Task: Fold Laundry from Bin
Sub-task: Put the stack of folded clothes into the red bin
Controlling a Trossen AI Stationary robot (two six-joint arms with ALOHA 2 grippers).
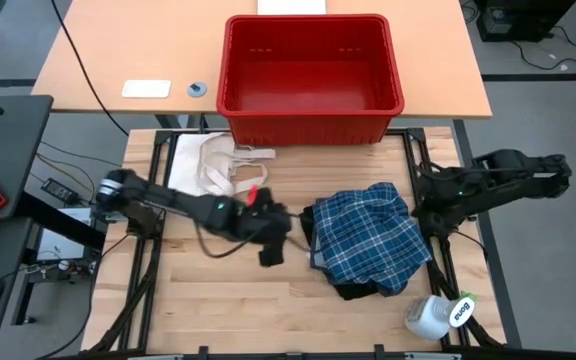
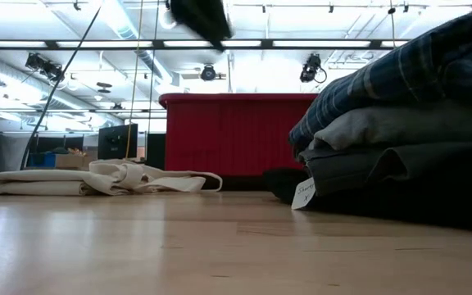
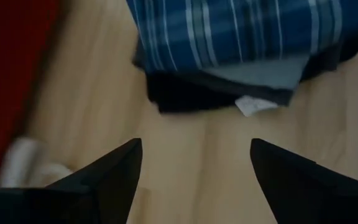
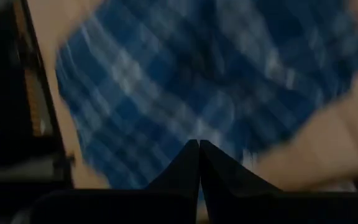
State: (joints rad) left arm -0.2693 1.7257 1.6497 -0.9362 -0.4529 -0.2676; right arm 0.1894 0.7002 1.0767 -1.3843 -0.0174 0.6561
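Laundry [image 1: 366, 240] stacked on bench [image 1: 218, 300], plaid shirt [image 1: 368, 232] on top; bin [image 1: 310, 78] empty. Left gripper [image 1: 273, 247] wide, empty, beside the stack. Right gripper [image 4: 199, 163] closed, empty. Cloth is soft and limp; best pinched at an edge.

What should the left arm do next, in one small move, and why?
Probably draw the left gripper back from the stack. Its fingers are open and empty over bare wood, the plaid shirt already lies folded on top of the pile, and the red bin looks empty, so little seems left to fold.
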